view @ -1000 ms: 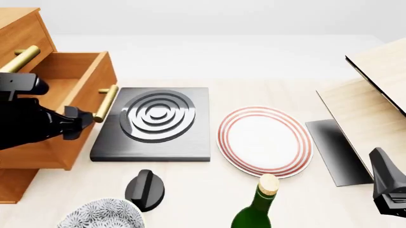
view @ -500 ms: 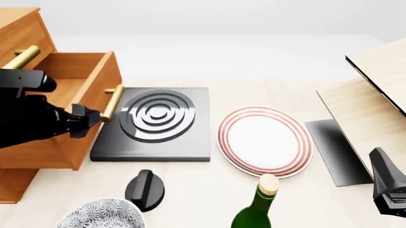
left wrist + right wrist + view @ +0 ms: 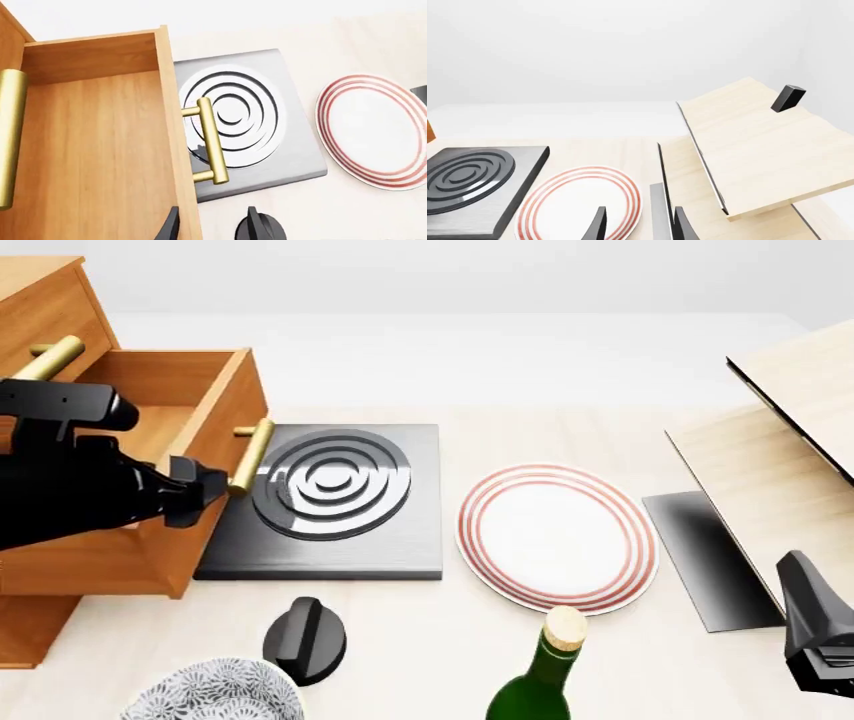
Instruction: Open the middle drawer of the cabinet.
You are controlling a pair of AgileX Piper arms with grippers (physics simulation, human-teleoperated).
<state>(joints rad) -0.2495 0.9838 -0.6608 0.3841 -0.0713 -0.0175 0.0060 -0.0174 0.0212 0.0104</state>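
Drawer, orange-brown wooden middle one [image 3: 160,440], juts well out of tall wood-grain cabinet [image 3: 40,310]. I see left gripper [image 3: 200,490] just left of its brass bar handle [image 3: 250,455], bar running near-to-far. Grip held or released; cannot tell. Right gripper [image 3: 637,225] open, far off.

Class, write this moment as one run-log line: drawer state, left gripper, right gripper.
middle drawer: pulled out, over hotplate edge | left gripper: at drawer front beside brass handle, grip unclear | right gripper: open, idle
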